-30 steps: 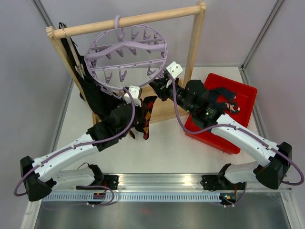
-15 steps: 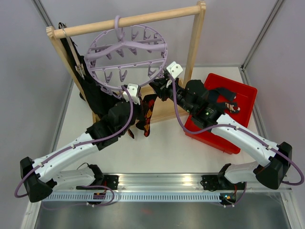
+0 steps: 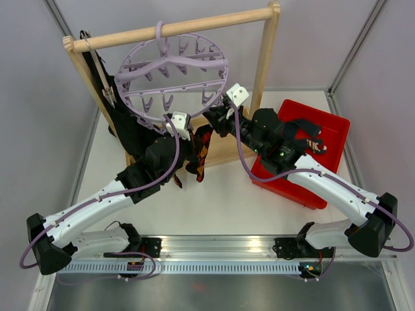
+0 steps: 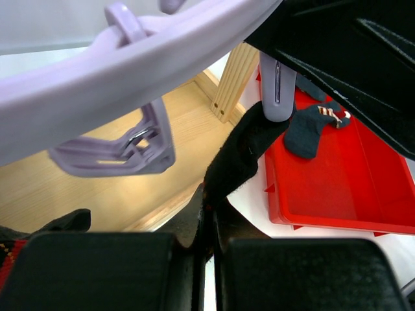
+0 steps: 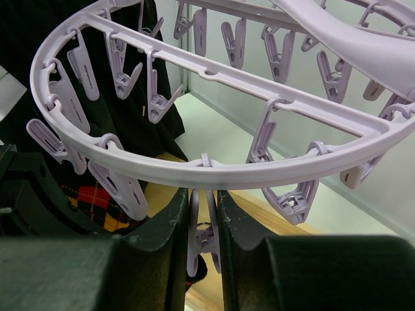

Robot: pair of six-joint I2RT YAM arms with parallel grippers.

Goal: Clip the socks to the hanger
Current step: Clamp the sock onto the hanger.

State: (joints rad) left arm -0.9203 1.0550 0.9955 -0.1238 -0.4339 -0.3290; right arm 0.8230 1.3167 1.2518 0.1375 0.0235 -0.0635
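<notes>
Over the last second my left gripper, clamped tight on the edge of a sock, crept up and farther toward the hanger. That brought the sock's black hem to the mouth of a clip on the near rim. From the left wrist they looked to be touching, though I couldn't tell whether the hem was inside. The right gripper hadn't shifted, narrowly pinching that same clip. I judged the clipping close but unfinished. On the right, the red tray held a dark sock and a patterned sock lying together.
</notes>
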